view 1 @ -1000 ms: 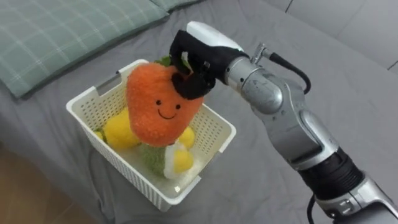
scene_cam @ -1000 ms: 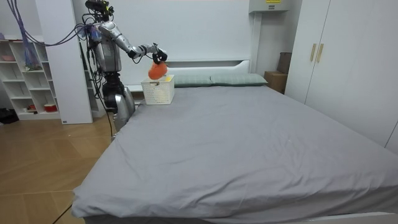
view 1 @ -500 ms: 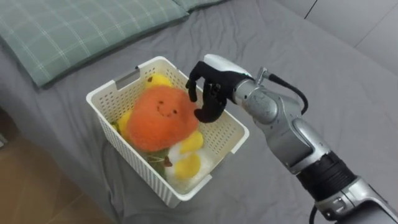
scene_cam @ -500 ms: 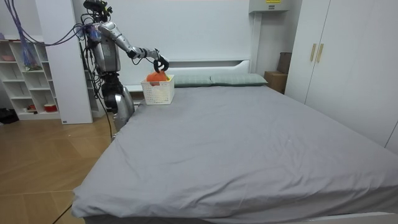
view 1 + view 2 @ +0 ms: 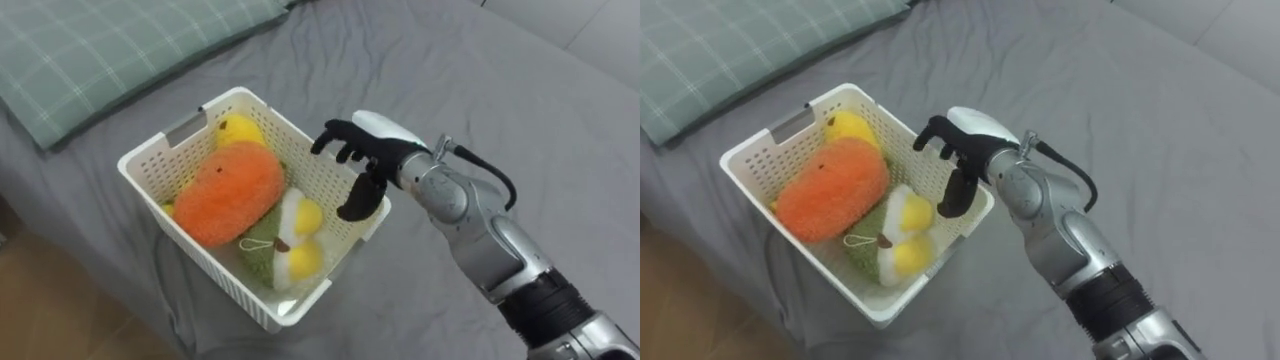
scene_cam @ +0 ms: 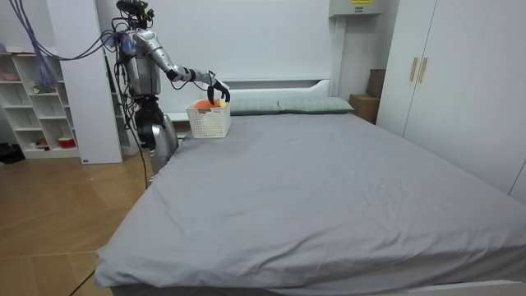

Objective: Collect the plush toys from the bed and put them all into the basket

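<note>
Holding: your right hand grips nothing; its fingers hang loosely spread just above the right rim of the white basket.
Orange toy: a fuzzy, rounded plush, lying lengthwise inside the basket.
Neighbours: a yellow plush behind it, and a green, white and yellow plush touching its right side.
Basket place: on the grey bed, near the checked pillow.

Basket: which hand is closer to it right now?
Right. The right hand hangs open just over the basket's right rim, holding nothing; the left hand is nowhere around the basket.
</note>
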Tool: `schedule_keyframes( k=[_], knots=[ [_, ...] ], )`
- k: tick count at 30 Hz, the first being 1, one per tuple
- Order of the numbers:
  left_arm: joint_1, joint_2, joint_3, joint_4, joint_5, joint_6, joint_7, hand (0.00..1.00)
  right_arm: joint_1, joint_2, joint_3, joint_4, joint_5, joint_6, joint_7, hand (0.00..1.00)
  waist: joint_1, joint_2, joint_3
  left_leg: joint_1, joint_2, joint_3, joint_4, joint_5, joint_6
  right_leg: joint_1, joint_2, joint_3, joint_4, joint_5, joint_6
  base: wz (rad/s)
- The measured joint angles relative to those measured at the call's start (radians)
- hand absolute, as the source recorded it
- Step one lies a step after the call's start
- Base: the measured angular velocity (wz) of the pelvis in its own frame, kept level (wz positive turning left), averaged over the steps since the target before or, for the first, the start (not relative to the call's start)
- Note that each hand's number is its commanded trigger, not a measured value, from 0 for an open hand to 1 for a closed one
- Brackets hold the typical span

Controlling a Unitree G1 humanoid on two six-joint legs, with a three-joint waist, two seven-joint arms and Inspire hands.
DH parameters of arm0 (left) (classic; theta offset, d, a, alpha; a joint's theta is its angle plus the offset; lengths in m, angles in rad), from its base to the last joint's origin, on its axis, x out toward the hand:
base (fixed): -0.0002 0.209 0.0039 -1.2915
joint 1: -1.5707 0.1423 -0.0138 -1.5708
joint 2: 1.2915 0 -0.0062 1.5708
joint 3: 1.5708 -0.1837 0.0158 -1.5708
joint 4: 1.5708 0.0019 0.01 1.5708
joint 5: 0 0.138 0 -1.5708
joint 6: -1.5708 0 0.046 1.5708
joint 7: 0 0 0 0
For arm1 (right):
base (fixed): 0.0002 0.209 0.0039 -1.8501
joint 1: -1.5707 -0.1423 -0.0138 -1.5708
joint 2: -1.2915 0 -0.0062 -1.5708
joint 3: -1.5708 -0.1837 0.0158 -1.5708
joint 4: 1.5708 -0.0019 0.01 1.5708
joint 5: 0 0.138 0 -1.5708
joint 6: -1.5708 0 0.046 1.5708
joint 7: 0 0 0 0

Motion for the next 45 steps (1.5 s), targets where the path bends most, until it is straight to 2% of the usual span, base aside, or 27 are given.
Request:
schedule_keyframes(
  k=[2,4,6,7,9,11,12,14,16,18,19,20,22,24,26,33,35,36,39,41,43,45],
  knots=[
    [-0.001,0.001,-0.002,0.008,-0.007,-0.009,0.007,0.00,0.006,-0.007,-0.004,-0.002,-0.001,-0.015,-0.024,0.00,-0.010,-0.002,-0.0035,0.011,0.004,0.017,-0.008,0.000,0.000,-0.001,0.002,0.021,0.001,0.001,-0.001,-0.25],
    [0.001,0.005,-0.002,0.008,-0.006,-0.016,0.008,0.00,0.019,-0.010,-0.013,-0.005,-0.003,-0.027,-0.037,0.00,-0.033,-0.009,-0.0092,0.012,0.004,0.021,-0.009,0.000,0.000,-0.001,0.002,0.024,0.001,0.001,-0.002,-0.09],
    [0.000,0.008,-0.001,0.008,-0.003,-0.021,0.009,0.00,0.035,-0.029,-0.025,-0.012,-0.001,-0.037,-0.045,0.00,-0.048,-0.015,-0.0136,0.012,0.006,0.033,-0.012,0.000,0.000,-0.008,0.002,0.034,0.002,0.002,-0.002,-0.16],
    [0.000,0.007,0.000,0.008,-0.003,-0.026,0.008,0.00,0.059,-0.035,-0.058,-0.036,0.003,-0.038,-0.047,0.00,-0.052,-0.017,-0.0162,0.013,0.009,0.044,-0.013,0.000,0.000,-0.014,0.004,0.048,0.004,0.004,-0.003,-0.28],
    [0.004,0.007,0.000,0.008,-0.004,-0.029,0.008,0.00,0.104,-0.046,-0.108,-0.087,0.016,-0.044,-0.065,0.00,-0.068,-0.015,-0.0149,0.018,0.012,0.060,-0.014,-0.001,0.002,-0.014,0.005,0.056,0.005,0.008,-0.003,-0.25],
    [0.004,0.008,0.001,0.008,-0.007,-0.031,0.008,0.00,0.126,-0.048,-0.171,-0.098,0.071,-0.060,-0.092,0.00,-0.110,-0.006,-0.0115,0.037,0.018,0.081,-0.021,-0.002,0.002,-0.008,0.009,0.087,0.005,0.010,-0.004,-0.27],
    [0.006,0.007,0.001,0.008,-0.007,-0.031,0.008,0.00,0.133,-0.049,-0.188,-0.098,0.083,-0.064,-0.098,0.00,-0.119,-0.002,-0.0123,0.045,0.019,0.089,-0.024,-0.002,0.002,-0.005,0.010,0.098,0.005,0.011,-0.005,-0.35],
    [0.009,0.003,0.002,0.008,-0.007,-0.035,0.008,0.00,0.168,-0.049,-0.261,-0.118,0.088,-0.069,-0.126,0.00,-0.148,0.020,-0.0186,0.070,0.024,0.118,-0.040,-0.003,0.003,0.000,0.014,0.133,0.011,0.011,-0.005,-0.40],
    [0.009,0.003,0.004,0.007,-0.007,-0.046,0.007,0.00,0.187,-0.049,-0.310,-0.158,0.109,-0.070,-0.147,0.00,-0.183,0.040,-0.0192,0.074,0.027,0.132,-0.041,-0.004,0.003,-0.002,0.015,0.149,0.017,0.012,-0.005,-0.34],
    [0.006,0.000,0.005,0.007,-0.007,-0.049,0.004,0.00,0.188,-0.049,-0.356,-0.171,0.144,-0.086,-0.169,0.00,-0.215,0.059,-0.0228,0.088,0.033,0.163,-0.051,-0.005,0.003,-0.009,0.021,0.178,0.018,0.017,-0.009,-0.43],
    [0.001,-0.001,0.005,0.007,-0.007,-0.050,0.004,0.00,0.188,-0.050,-0.386,-0.175,0.177,-0.093,-0.188,0.00,-0.230,0.068,-0.0281,0.088,0.036,0.175,-0.052,-0.005,0.003,-0.017,0.023,0.188,0.019,0.019,-0.010,-0.27],
    [-0.009,-0.002,0.003,0.007,-0.007,-0.053,0.004,0.00,0.190,-0.049,-0.414,-0.176,0.201,-0.097,-0.208,0.00,-0.264,0.080,-0.0271,0.088,0.037,0.178,-0.052,-0.005,0.003,-0.018,0.024,0.189,0.017,0.022,-0.011,-0.15],
    [-0.025,-0.007,0.002,0.000,-0.007,-0.054,0.001,0.00,0.212,-0.049,-0.450,-0.186,0.212,-0.101,-0.240,0.00,-0.294,0.096,-0.0290,0.090,0.037,0.182,-0.053,-0.005,0.003,-0.017,0.025,0.194,0.018,0.022,-0.011,-0.11],
    [-0.031,-0.011,0.004,-0.002,-0.008,-0.061,-0.005,0.00,0.230,-0.048,-0.472,-0.189,0.216,-0.101,-0.266,0.00,-0.304,0.113,-0.0290,0.105,0.040,0.205,-0.067,-0.006,0.002,-0.016,0.030,0.214,0.019,0.022,-0.011,-0.30],
    [-0.026,-0.017,0.012,-0.002,-0.027,-0.045,-0.008,0.00,0.253,-0.048,-0.498,-0.189,0.222,-0.101,-0.303,0.00,-0.336,0.124,-0.0284,0.108,0.044,0.210,-0.068,-0.009,-0.001,-0.017,0.034,0.220,0.019,0.022,-0.011,-0.12],
    [-0.006,-0.017,0.010,-0.014,-0.057,-0.045,-0.007,0.00,0.361,-0.039,-0.587,-0.188,0.336,-0.119,-0.393,0.00,-0.375,0.129,-0.0253,0.111,0.051,0.222,-0.069,-0.013,-0.005,-0.016,0.040,0.229,0.015,0.022,-0.012,-0.01],
    [0.006,-0.018,0.001,-0.014,-0.088,-0.046,0.005,0.00,0.423,-0.029,-0.596,-0.163,0.393,-0.146,-0.424,0.00,-0.396,0.131,-0.0245,0.114,0.051,0.222,-0.069,-0.015,-0.005,-0.013,0.040,0.230,0.015,0.022,-0.012,0.00],
    [0.008,-0.018,0.001,-0.014,-0.088,-0.046,0.008,0.00,0.436,-0.025,-0.597,-0.147,0.398,-0.147,-0.429,0.00,-0.401,0.132,-0.0242,0.114,0.051,0.223,-0.069,-0.015,-0.005,-0.012,0.040,0.231,0.016,0.022,-0.012,-0.04],
    [0.027,-0.020,0.003,-0.017,-0.096,-0.054,0.013,0.00,0.514,0.008,-0.623,-0.055,0.447,-0.154,-0.450,0.00,-0.408,0.139,-0.0223,0.118,0.051,0.230,-0.069,-0.017,-0.004,-0.013,0.040,0.240,0.016,0.022,-0.012,-0.09],
    [0.039,-0.029,0.003,-0.023,-0.122,-0.068,0.013,0.00,0.575,0.040,-0.642,-0.006,0.519,-0.156,-0.484,0.00,-0.417,0.151,-0.0229,0.121,0.051,0.233,-0.069,-0.019,-0.004,-0.012,0.040,0.245,0.017,0.022,-0.011,-0.07],
    [0.055,-0.032,0.003,-0.022,-0.144,-0.076,0.013,0.00,0.588,0.047,-0.642,0.070,0.568,-0.170,-0.502,0.00,-0.439,0.160,-0.0222,0.123,0.051,0.234,-0.069,-0.020,-0.004,-0.007,0.041,0.252,0.016,0.022,-0.011,-0.08],
    [0.064,-0.032,0.003,-0.022,-0.144,-0.088,0.013,0.00,0.596,0.046,-0.648,0.170,0.621,-0.190,-0.532,0.00,-0.439,0.166,-0.0243,0.127,0.052,0.242,-0.069,-0.022,-0.004,-0.007,0.043,0.261,0.015,0.022,-0.012,-0.13]
  ],
)
